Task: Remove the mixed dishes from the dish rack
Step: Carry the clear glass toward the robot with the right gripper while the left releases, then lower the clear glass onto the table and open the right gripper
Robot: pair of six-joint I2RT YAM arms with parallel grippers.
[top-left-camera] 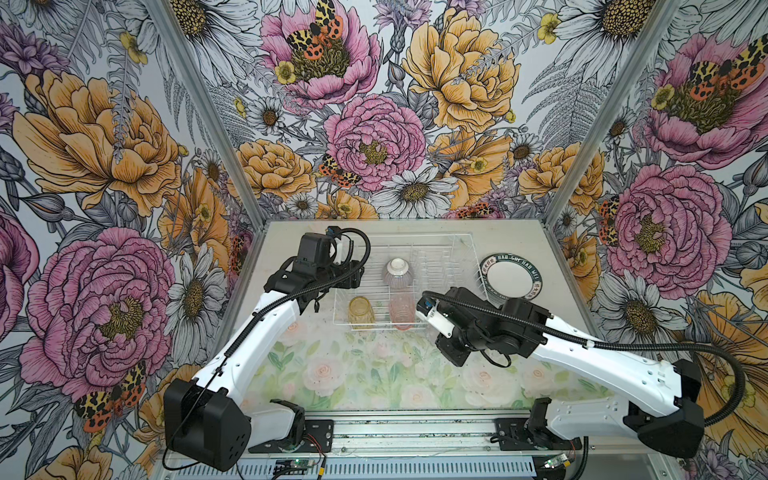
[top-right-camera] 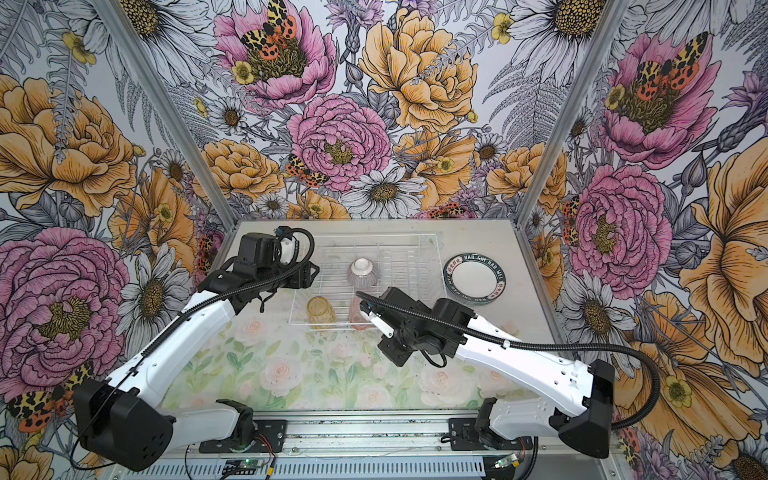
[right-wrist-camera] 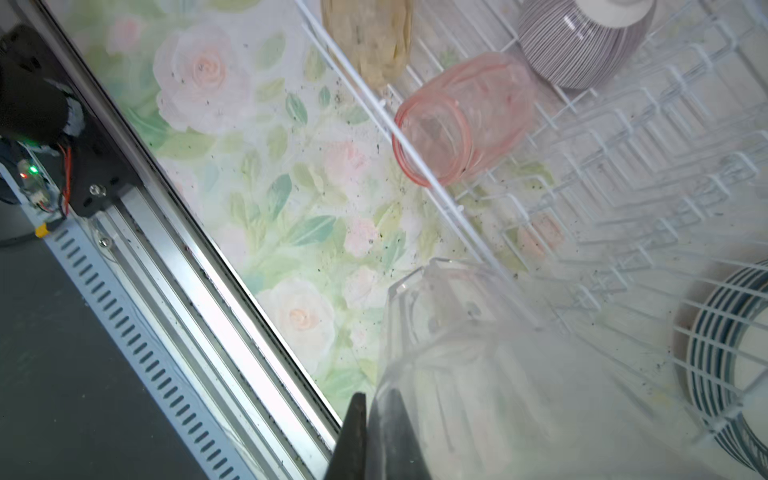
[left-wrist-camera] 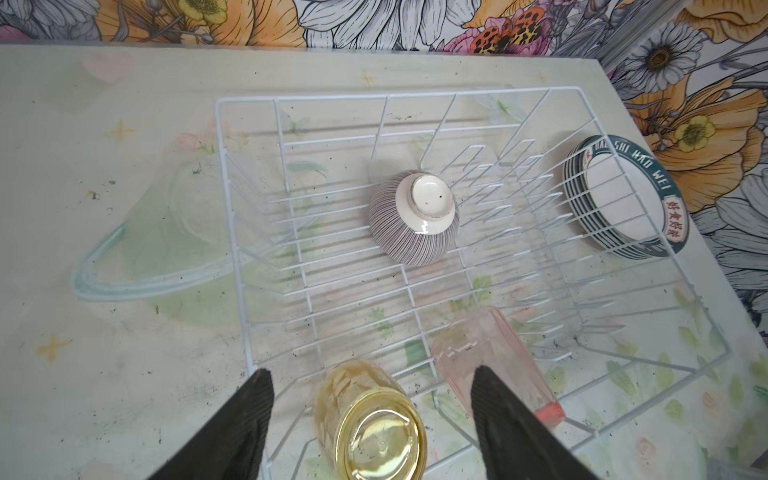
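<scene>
The clear tumbler point(right-wrist-camera: 457, 353) is pinched by its wall in the right gripper point(right-wrist-camera: 374, 401), whose jaws are closed on the glass near its rim. It is held over the near rim of the dish rack point(top-left-camera: 419, 235). Whether its base is free of the wire cannot be told, since the glass is blurred in the right wrist view and hidden under the arm in both top views. If it is not, the rack could be dragged, or the tumbler levered out of so narrow a grip. A smooth wall held at one edge could also be swung loose by a quick move, and the glass dropped on the pink tumbler point(right-wrist-camera: 465, 120) lying near it.

The left gripper point(left-wrist-camera: 372, 374) is held open above the yellow tumbler point(left-wrist-camera: 370, 419), and nothing is grasped. That tumbler stands upside down near the rack's near left corner. It could be tipped over or pushed against the pink one if the jaws are closed off-centre, and a finger could be caught in the wires.

The grey-striped bowl point(top-left-camera: 398, 272) is seated upside down in the rack's middle. The plates point(top-left-camera: 511, 276) are stacked on the table point(left-wrist-camera: 124, 145) just beside the rack's right side. As both arms are gathered at the near edge, contact between them is to be guarded against
</scene>
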